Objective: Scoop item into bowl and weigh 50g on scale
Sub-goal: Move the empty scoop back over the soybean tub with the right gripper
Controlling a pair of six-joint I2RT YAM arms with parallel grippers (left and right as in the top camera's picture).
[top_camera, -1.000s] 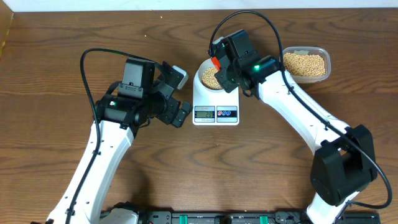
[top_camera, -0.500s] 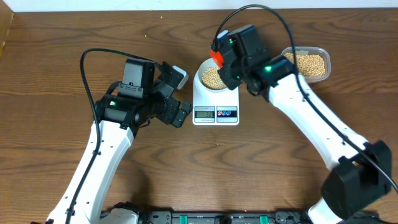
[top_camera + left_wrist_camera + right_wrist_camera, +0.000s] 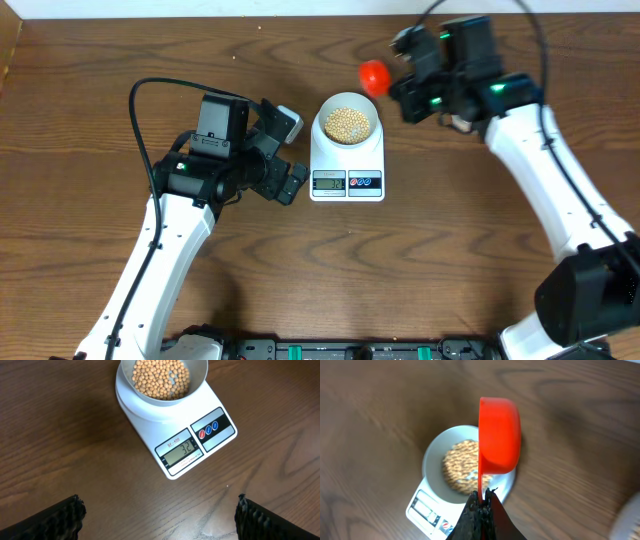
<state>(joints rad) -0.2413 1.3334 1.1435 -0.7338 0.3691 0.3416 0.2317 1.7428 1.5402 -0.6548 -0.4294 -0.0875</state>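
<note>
The pale bowl (image 3: 323,114) stands on the white scale (image 3: 347,172) and holds tan beans (image 3: 347,123). In the left wrist view the scale (image 3: 150,422) shows 32 on its display (image 3: 180,450), with the bowl (image 3: 200,375) and beans (image 3: 160,377) above it. My right gripper (image 3: 400,82) is shut on the handle of a red scoop (image 3: 374,74), which is behind and to the right of the bowl. In the right wrist view the gripper (image 3: 481,502) holds the scoop (image 3: 499,435) on edge above the bowl (image 3: 432,457). My left gripper (image 3: 290,153) is open and empty, left of the scale.
My right arm (image 3: 530,150) crosses the back right of the table and covers the spot where the clear tub of beans stood. A pale blurred edge (image 3: 631,519) shows at the right of the right wrist view. Dark wood table (image 3: 420,260).
My right gripper has lifted the red scoop off the bowl and carried it back and to the right. The bowl of beans now shows in full. The left arm has not moved.
</note>
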